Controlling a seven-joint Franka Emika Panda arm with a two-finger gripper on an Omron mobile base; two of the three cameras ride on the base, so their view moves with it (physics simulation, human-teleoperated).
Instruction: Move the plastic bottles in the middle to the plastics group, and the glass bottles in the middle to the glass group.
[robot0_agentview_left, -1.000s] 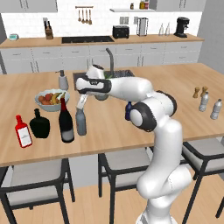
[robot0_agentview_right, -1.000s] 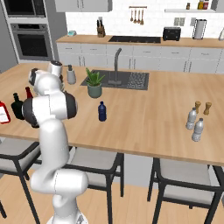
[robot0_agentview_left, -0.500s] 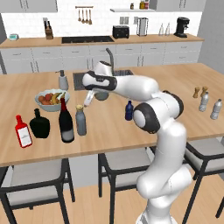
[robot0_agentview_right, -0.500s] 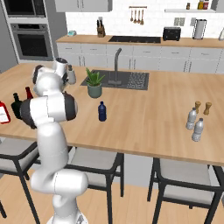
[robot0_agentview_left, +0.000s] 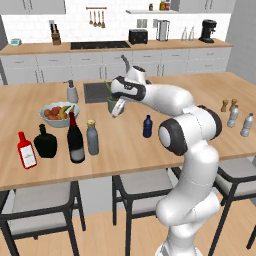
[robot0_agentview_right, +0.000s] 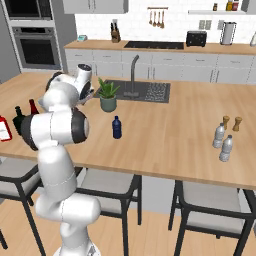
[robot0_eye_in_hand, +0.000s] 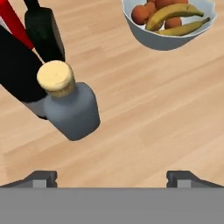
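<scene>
My gripper (robot0_agentview_left: 116, 112) hangs open and empty above the island counter, right of the glass bottles and in front of the plant. In the hand view its fingertips (robot0_eye_in_hand: 43, 177) stand wide apart. Ahead of them are the grey-blue bottle with a gold cap (robot0_eye_in_hand: 72, 109) and the black wine bottle (robot0_eye_in_hand: 17, 74). That grey bottle (robot0_agentview_left: 92, 137) stands beside the wine bottle (robot0_agentview_left: 75, 138), next to the black flask (robot0_agentview_left: 46, 142) and the flat red bottle (robot0_agentview_left: 26, 150). The small dark-blue bottle (robot0_agentview_left: 147, 126) stands alone mid-counter. Two clear water bottles (robot0_agentview_left: 233, 116) stand far right.
A fruit bowl (robot0_agentview_left: 48, 118) and a grey soap dispenser (robot0_agentview_left: 72, 92) sit behind the glass bottles. A potted plant (robot0_agentview_right: 107, 95) stands by the sink (robot0_agentview_right: 150, 91). Two small shakers (robot0_agentview_right: 225, 122) stand behind the water bottles. Stools line the counter's near edge.
My hand has drawn away from the top of the grey gold-capped bottle and swung right, towards the plant. The bottle stays standing by the wine bottle.
</scene>
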